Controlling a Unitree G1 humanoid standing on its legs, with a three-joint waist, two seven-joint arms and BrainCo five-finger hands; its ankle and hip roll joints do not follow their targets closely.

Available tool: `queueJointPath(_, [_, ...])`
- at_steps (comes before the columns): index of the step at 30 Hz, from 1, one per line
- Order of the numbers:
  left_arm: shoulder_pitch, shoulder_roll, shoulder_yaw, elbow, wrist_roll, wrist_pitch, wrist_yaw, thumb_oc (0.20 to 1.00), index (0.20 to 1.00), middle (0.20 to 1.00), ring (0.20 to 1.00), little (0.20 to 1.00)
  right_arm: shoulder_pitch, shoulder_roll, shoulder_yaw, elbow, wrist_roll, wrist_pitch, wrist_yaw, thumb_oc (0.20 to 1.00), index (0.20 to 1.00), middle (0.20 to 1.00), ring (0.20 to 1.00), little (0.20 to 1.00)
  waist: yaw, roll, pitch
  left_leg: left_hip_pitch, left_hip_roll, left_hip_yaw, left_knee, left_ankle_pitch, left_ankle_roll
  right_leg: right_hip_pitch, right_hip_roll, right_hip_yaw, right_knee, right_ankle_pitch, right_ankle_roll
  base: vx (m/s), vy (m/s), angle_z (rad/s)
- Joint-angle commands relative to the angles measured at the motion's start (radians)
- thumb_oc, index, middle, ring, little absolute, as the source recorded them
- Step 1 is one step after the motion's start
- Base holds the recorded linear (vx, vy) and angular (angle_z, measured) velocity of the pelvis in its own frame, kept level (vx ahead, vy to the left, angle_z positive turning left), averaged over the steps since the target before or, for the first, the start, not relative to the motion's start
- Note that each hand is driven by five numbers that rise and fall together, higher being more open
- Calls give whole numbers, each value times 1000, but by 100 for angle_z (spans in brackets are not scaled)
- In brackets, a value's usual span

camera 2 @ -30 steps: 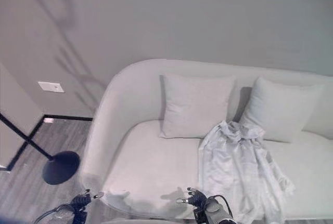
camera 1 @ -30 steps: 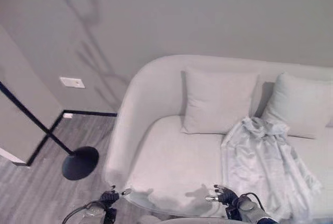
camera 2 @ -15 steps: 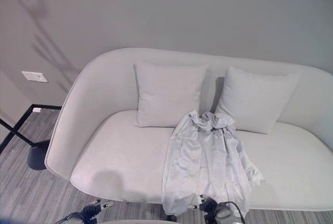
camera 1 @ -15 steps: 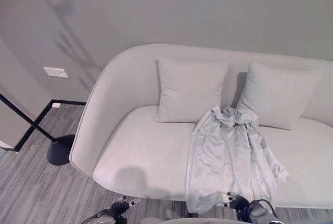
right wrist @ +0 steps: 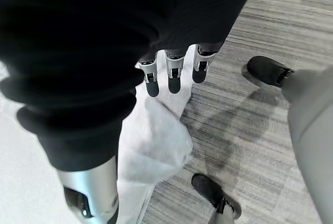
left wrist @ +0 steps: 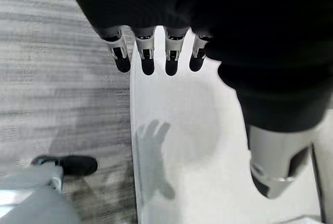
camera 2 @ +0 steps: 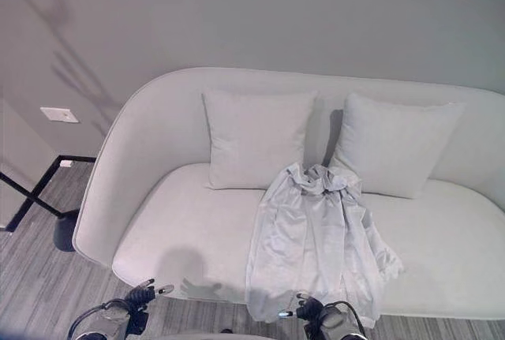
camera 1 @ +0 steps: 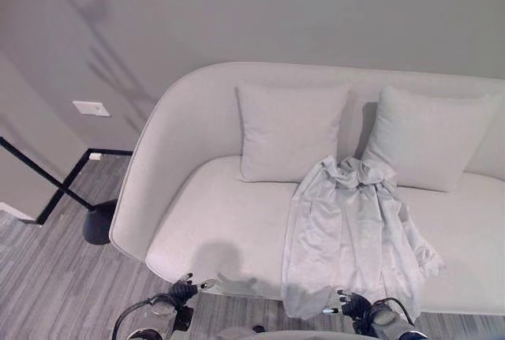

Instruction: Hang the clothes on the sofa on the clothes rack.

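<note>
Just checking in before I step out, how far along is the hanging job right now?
Nothing looks done: the garment lies draped over the sofa seat. Both hands are open and hold nothing, the right hand by the garment's hanging hem, the left hand at the sofa's front edge. Grasping, carrying and hanging remain.

Over the past second the robot's head camera has swung right and drawn back, so more of the pale sofa (camera 1: pixel 237 229) with both its cushions now sits in frame and the black stand (camera 1: pixel 96 226) has slid toward the left edge; this is camera movement, and the pale garment (camera 1: pixel 347 237) draped over the seat front has not shifted on the sofa. The left hand (camera 1: pixel 186 289) and right hand (camera 1: pixel 351 304), which a second ago hovered over the seat's front edge, now hang in front of the sofa, the right hand just below the garment's hanging hem.
</note>
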State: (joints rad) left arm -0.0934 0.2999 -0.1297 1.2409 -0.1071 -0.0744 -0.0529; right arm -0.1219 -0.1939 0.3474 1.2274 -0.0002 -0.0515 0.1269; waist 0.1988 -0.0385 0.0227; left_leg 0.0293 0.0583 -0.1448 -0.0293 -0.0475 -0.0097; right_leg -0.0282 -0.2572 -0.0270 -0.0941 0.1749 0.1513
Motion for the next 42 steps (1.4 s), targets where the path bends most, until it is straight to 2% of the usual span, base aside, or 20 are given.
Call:
queueJointPath(1, [14, -9, 6, 2, -19, -19, 3, 1000, 1000, 1000, 1000, 1000, -22, -50, 10, -55, 1, -26, 4, 1000, 1000, 1000, 1000, 1000, 13, 5, -18, -56, 139, -19, -58, 48, -31, -22, 61, 8, 7, -103, -113, 114, -488, 24])
queueJointPath(2, [23, -25, 15, -6, -25, -14, -7, 1000, 1000, 1000, 1000, 1000, -12, -68, 8, -60, 5, -34, 0, 1000, 1000, 1000, 1000, 1000, 5, 6, -14, -69, 178, 12, -58, 83, -23, -7, 119, -4, 7, -114, -112, 74, -338, -31])
queueJointPath(3, [24, -25, 15, -6, -25, -13, -7, 1000, 1000, 1000, 1000, 1000, -12, -69, 9, -60, 4, -34, 0, 1000, 1000, 1000, 1000, 1000, 5, 8, -13, -69, 180, 11, -58, 82, -24, -5, 120, -6, 7, -114, -113, 118, -559, -16])
queueJointPath(4, [22, -42, 0, -7, -15, -10, -17, 1000, 1000, 1000, 1000, 1000, -11, -85, -8, -46, 10, -34, -11, 1000, 1000, 1000, 1000, 1000, -5, 12, -9, -66, 200, 66, -58, 95, -23, 7, 136, -32, 7, -135, -111, 46, -226, 16])
queueJointPath(5, [22, -42, 0, -7, -14, -10, -17, 1000, 1000, 1000, 1000, 1000, -11, -85, -8, -46, 10, -34, -11, 1000, 1000, 1000, 1000, 1000, -5, 12, -8, -65, 200, 66, -58, 95, -23, 9, 136, -32, 7, -136, -111, 79, -331, 56])
queueJointPath(6, [23, -48, -10, -12, -10, -8, -18, 1000, 1000, 1000, 1000, 1000, -2, -94, -25, -45, 18, -35, -16, 1000, 1000, 1000, 1000, 1000, -13, 13, 1, -55, 208, 107, -58, 99, -25, 19, 140, -50, 7, -135, -111, 87, -287, 61])
queueJointPath(7, [24, -57, -15, -22, -9, -8, -26, 1000, 1000, 1000, 1000, 1000, 17, -104, -46, -46, 26, -35, -20, 1000, 1000, 1000, 1000, 1000, -28, 15, 11, -25, 201, 179, -58, 110, -36, 38, 147, -84, 7, -131, -113, 122, -355, 55])
queueJointPath(9, [38, -54, -4, -28, -9, -13, -29, 1000, 1000, 1000, 1000, 1000, 26, -94, -58, -37, 31, -36, -19, 1000, 1000, 1000, 1000, 1000, -25, 14, 1, 0, 146, 160, -58, 98, -37, 42, 170, -84, 7, -138, -119, 107, -273, 41])
queueJointPath(14, [32, -46, -17, -30, -11, -12, -31, 1000, 1000, 1000, 1000, 1000, -9, -55, -48, -31, 43, -36, -18, 1000, 1000, 1000, 1000, 1000, 23, 9, -10, -57, 24, 104, -58, 63, -26, 36, 198, -75, 7, -142, -123, 35, -117, -7])
queueJointPath(16, [31, -50, -28, -15, -6, -15, -34, 1000, 1000, 1000, 1000, 1000, -13, -43, -44, -37, 40, -37, -11, 1000, 1000, 1000, 1000, 1000, 23, 16, -27, -60, 16, 81, -58, 49, -18, 48, 209, -65, 7, -146, -128, 38, 7, -28])
queueJointPath(19, [24, -54, -63, 9, 10, -20, -22, 1000, 1000, 1000, 1000, 1000, 7, -33, -55, -30, 37, -35, -8, 1000, 1000, 1000, 1000, 1000, -17, 19, -45, -59, -7, 93, -58, 38, -20, 57, 207, -67, 7, -146, -133, 39, 98, -11])
queueJointPath(24, [18, -43, -51, 1, 1, -21, -9, 1000, 1000, 1000, 1000, 1000, 13, -42, -62, 14, 29, -30, -14, 1000, 1000, 1000, 1000, 1000, -18, 11, -44, -66, -24, 78, -58, 41, -19, 56, 188, -71, 7, -140, -135, 31, 106, 5])
queueJointPath(31, [28, -30, -28, -11, 10, -21, -2, 1000, 1000, 1000, 1000, 1000, 17, -67, -101, 44, 38, -27, -30, 1000, 1000, 1000, 1000, 1000, -22, 7, -46, -52, -35, 93, -58, 29, -17, 63, 151, -74, 7, -129, -129, 61, 128, -1])
queueJointPath(37, [20, 4, -49, -184, 15, -8, -1, 1000, 1000, 1000, 1000, 1000, 7, -103, -115, 20, 34, -26, -38, 1000, 1000, 1000, 1000, 1000, -24, 10, -36, -43, -41, 101, -58, 25, -13, 63, 139, -65, 7, -119, -127, 48, 53, -3])
queueJointPath(38, [24, 20, -60, -261, 18, 1, -3, 1000, 1000, 1000, 1000, 1000, 3, -115, -120, 1, 33, -23, -39, 1000, 1000, 1000, 1000, 1000, -26, 10, -32, -41, -41, 102, -58, 24, -12, 60, 138, -64, 7, -118, -126, 44, 16, -6])
queueJointPath(40, [39, 101, -83, -524, 25, 29, -10, 1000, 1000, 1000, 1000, 1000, -25, -174, -143, -61, 44, -22, -48, 1000, 1000, 1000, 1000, 1000, -27, 8, -3, -46, -44, 105, -58, 23, -7, 48, 141, -57, 7, -114, -125, 34, 7, -16])
queueJointPath(42, [46, 154, -93, -678, 27, 44, -23, 1000, 1000, 1000, 1000, 1000, -48, -210, -161, -106, 45, -19, -54, 1000, 1000, 1000, 1000, 1000, -27, 7, 24, -50, -45, 109, -58, 25, -3, 38, 144, -52, 7, -114, -123, -19, -21, -13])
